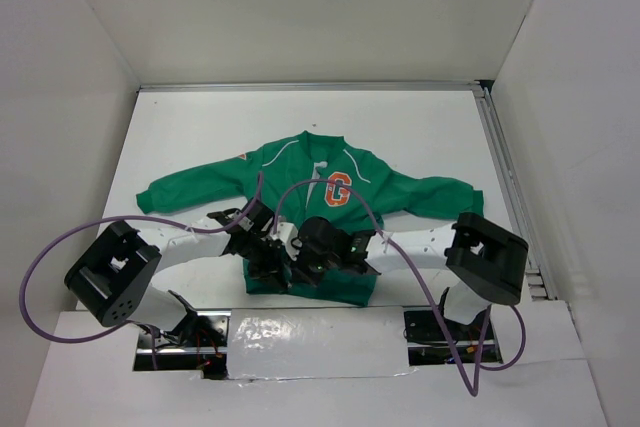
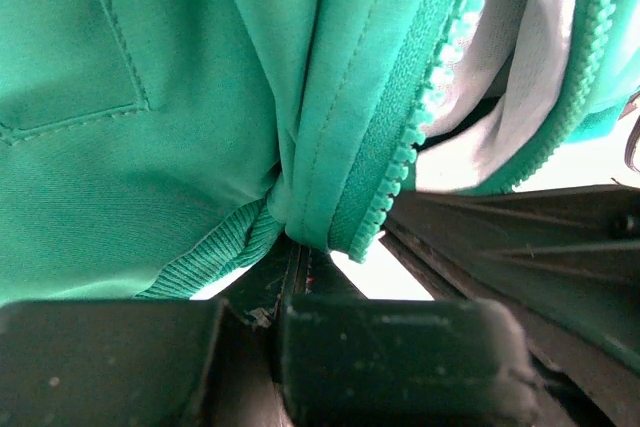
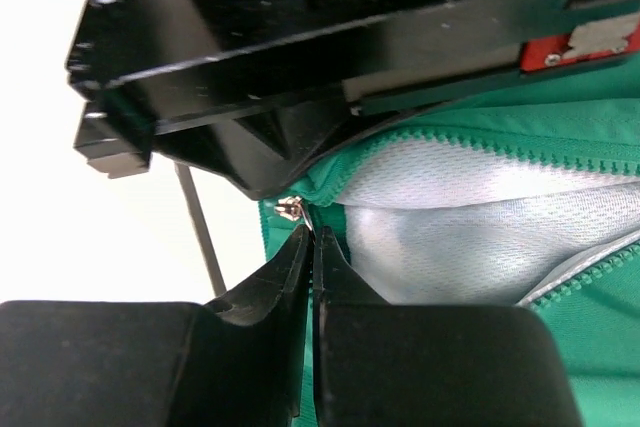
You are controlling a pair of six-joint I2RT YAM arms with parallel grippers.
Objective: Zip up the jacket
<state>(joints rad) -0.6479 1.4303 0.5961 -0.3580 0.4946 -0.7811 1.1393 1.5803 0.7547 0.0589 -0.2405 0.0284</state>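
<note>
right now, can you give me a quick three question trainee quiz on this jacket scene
1. True or false: the small green fabric jacket is fully zipped.
2. The left gripper pinches the jacket's: A sleeve, B bottom front edge beside the green plastic zipper teeth, C collar?
3. Which letter is on the orange chest patch?
Key: 1 false; 2 B; 3 G.
</note>
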